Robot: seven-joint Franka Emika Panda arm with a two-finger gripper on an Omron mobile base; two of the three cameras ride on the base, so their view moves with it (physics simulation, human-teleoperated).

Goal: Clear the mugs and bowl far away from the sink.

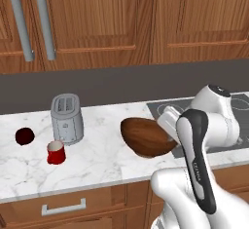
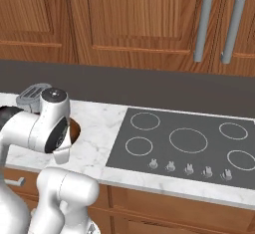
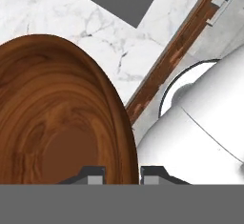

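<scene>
The wide brown wooden bowl (image 1: 146, 136) hangs tilted just above the marble counter, left of the stovetop. My gripper (image 1: 168, 128) is shut on its right rim. In the hand view the rim of the bowl (image 3: 57, 113) runs between my two fingertips, so the gripper (image 3: 123, 175) holds one finger inside it and one outside. The bright red mug (image 1: 55, 152) stands at the left front of the counter. The dark maroon mug (image 1: 24, 136) sits further left. A sliver of the bowl (image 2: 74, 131) shows behind my arm. The sink is out of view.
A silver toaster (image 1: 66, 118) stands behind the red mug, between the mugs and the bowl. The black stovetop (image 2: 184, 143) with ring marks lies to the right. Wooden cabinets hang above, and the counter's front edge (image 1: 102, 177) runs below the bowl.
</scene>
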